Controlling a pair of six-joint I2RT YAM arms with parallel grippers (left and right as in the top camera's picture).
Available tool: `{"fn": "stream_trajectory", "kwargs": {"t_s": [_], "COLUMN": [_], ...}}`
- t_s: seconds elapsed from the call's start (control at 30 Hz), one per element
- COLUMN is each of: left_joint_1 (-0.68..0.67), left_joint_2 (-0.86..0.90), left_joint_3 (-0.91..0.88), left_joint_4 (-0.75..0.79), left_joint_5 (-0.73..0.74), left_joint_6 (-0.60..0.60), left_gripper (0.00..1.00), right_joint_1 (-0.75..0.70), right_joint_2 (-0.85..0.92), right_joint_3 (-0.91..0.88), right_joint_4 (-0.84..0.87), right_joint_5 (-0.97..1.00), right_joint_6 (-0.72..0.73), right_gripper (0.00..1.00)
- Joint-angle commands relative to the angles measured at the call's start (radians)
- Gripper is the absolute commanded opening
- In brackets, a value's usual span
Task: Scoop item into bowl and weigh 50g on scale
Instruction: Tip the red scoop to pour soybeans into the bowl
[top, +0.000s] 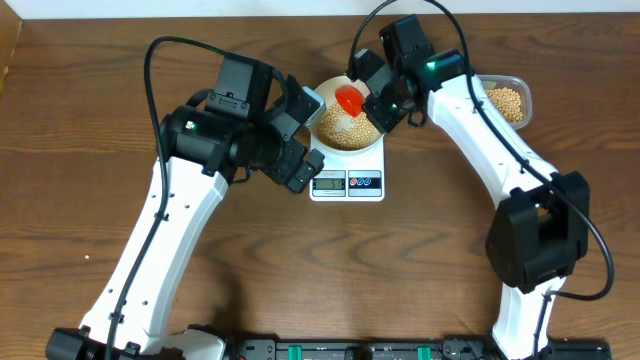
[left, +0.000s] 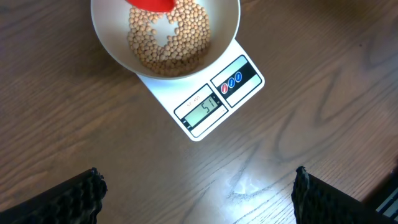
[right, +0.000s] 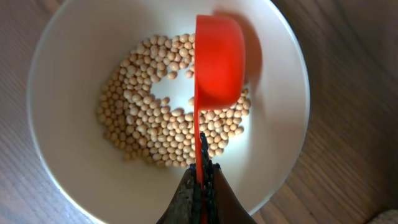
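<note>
Brown wooden table (top: 80, 120): near its far edge the scale (top: 347, 184) carries the bowl (right: 68, 74) of beans (right: 143, 118), which look light, hard and prone to roll, best moved by the red scoop (right: 219, 62) whose handle the right gripper (right: 200, 180) pinches. Nearby the left gripper (left: 196, 199) hangs wide open. Only the left wrist and overhead views show the display (left: 200, 112).
</note>
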Motion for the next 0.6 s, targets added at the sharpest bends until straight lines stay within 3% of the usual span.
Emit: {"fn": "stream_trajectory", "kwargs": {"t_s": [0.0,0.57], "left_joint_1": [-0.001,-0.001], "left_joint_2": [0.007,0.007], "left_joint_3": [0.017,0.017], "left_joint_4": [-0.003,-0.003], "left_joint_5": [0.009,0.009], "left_joint_6": [-0.002,-0.002], "left_gripper": [0.98,0.98], "right_joint_1": [0.006,0.056], "right_joint_2": [0.009,0.009], "right_joint_3": [0.005,-0.002], "right_joint_4": [-0.004,-0.034], "right_joint_5": [0.011,0.011], "right_joint_6": [-0.038,-0.071], "right_gripper": [0.01,0.01]}}
